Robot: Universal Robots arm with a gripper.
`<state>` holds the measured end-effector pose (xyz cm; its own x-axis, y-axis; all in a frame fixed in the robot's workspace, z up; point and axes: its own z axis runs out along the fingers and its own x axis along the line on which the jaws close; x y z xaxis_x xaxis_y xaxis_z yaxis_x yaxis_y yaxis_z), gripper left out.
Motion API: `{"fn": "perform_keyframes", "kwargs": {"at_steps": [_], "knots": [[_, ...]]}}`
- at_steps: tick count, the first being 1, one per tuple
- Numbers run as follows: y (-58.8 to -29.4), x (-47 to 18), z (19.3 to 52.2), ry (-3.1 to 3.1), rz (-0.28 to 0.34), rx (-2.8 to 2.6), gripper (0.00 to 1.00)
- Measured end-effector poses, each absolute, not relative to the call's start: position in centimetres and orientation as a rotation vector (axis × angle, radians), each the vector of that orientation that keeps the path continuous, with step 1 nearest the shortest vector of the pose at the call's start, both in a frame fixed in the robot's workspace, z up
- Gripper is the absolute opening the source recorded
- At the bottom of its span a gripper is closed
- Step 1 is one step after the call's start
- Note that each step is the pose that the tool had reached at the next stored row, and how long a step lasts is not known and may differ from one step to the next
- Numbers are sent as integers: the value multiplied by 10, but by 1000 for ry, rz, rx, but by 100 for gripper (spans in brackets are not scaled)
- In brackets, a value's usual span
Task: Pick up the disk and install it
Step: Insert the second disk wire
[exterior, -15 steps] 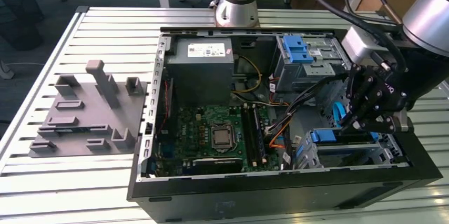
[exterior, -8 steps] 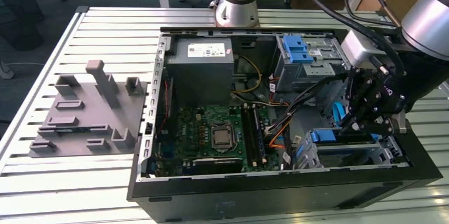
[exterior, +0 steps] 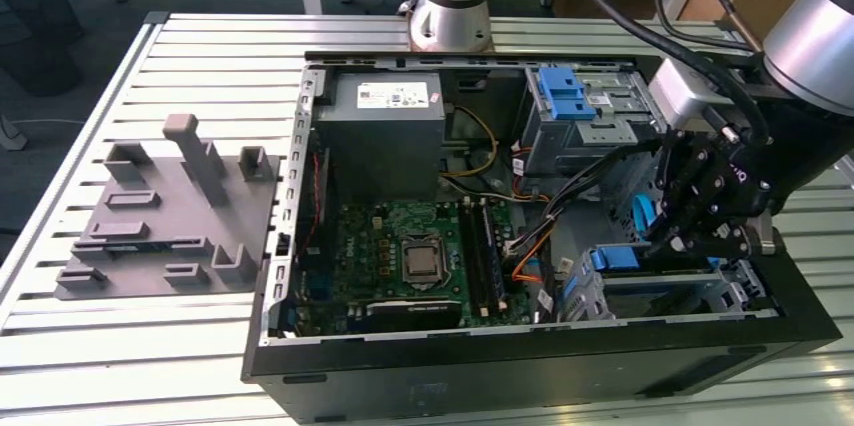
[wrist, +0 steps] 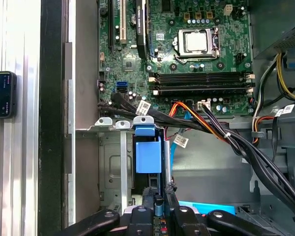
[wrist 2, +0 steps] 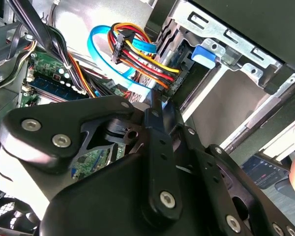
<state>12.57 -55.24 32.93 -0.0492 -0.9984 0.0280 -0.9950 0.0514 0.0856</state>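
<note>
While you look over the open computer case on the slatted table, note the motherboard in its floor; your gripper hangs low over the drive cage at the exterior view's right; its jaws look nearly closed, though on what I cannot tell; the disk stands on edge in the cage slot in the first wrist view.
</note>
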Motion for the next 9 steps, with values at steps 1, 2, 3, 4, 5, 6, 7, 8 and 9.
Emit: {"fn": "perform_keyframes", "kwargs": {"at_steps": [1,2,3,4,5,6,7,8,9], "knots": [[-552,126,329,-2219,-66,2110,24],[-552,126,330,-2219,-66,2110,24],[-553,126,330,-2219,-68,2110,24],[-553,126,331,-2220,-69,2111,24],[-552,126,332,-2221,-70,2112,24],[-552,126,332,-2221,-71,2112,24],[-552,126,333,-2221,-71,2112,24],[-553,126,333,-2221,-71,2112,24],[-552,126,334,-2221,-71,2112,24]]}}
